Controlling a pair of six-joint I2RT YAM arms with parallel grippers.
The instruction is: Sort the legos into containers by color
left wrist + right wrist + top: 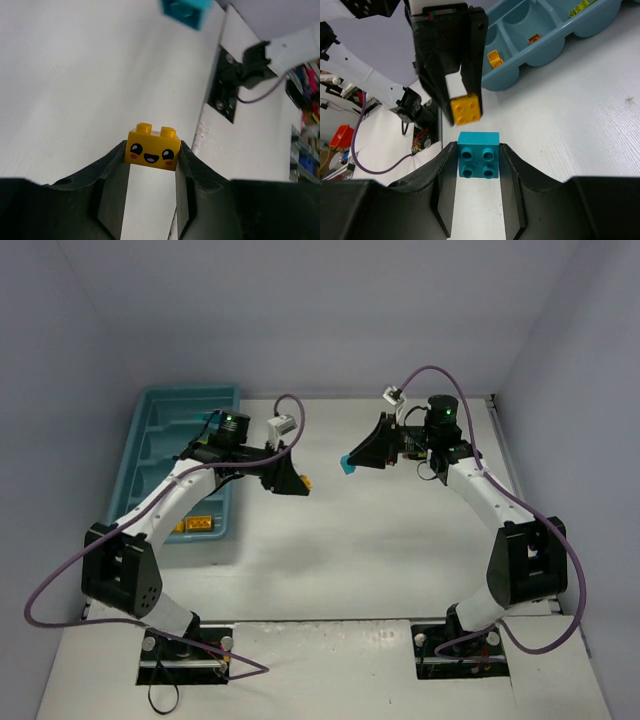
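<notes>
My left gripper (152, 152) is shut on a yellow lego (152, 147) with a smiling face and holds it above the table's middle; the brick also shows in the top view (306, 485) and the right wrist view (465, 108). My right gripper (477, 155) is shut on a cyan lego (478, 154), held in the air facing the left gripper; it also shows in the top view (348, 464) and the left wrist view (186, 10). The teal tray (150, 425) stands at the far left, with orange and yellow legos (197, 524) in a near compartment.
In the right wrist view the tray (560, 35) shows small orange bricks (494, 57) in its compartments. Purple cables loop over both arms. The right arm's base plate (225, 80) shows in the left wrist view.
</notes>
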